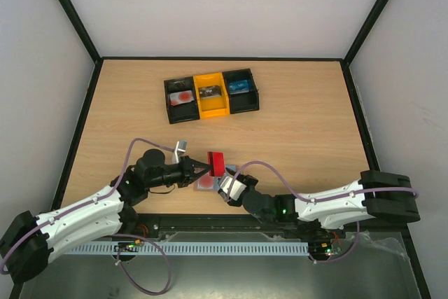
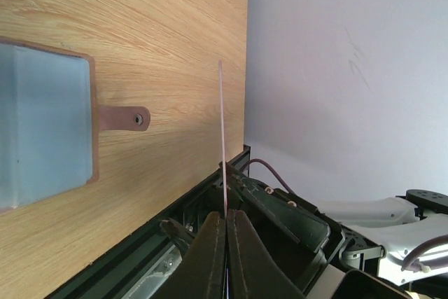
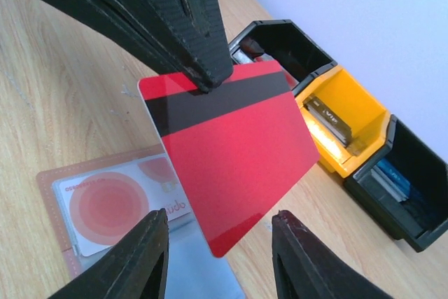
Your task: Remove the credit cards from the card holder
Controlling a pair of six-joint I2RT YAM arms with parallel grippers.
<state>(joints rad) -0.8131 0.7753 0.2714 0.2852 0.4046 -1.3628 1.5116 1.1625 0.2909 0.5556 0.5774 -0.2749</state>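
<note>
While left fingers (image 2: 206,257) pinch red card (image 3: 231,152), right fingers (image 3: 140,257) gape empty — tray (image 1: 213,112) beyond.

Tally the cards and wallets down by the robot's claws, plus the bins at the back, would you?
Credit cards: 2 (red card in the left gripper, pale card in the card holder)
Card holder: 1
Bins: 3 (two black, one yellow)
Total: 6

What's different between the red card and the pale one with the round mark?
The red card is plain red with a black stripe; the pale card bears a red round mark. The red card is pinched in the left gripper, tilted in the air; the pale card lies flat in the card holder. Both are thin rectangles.
</note>
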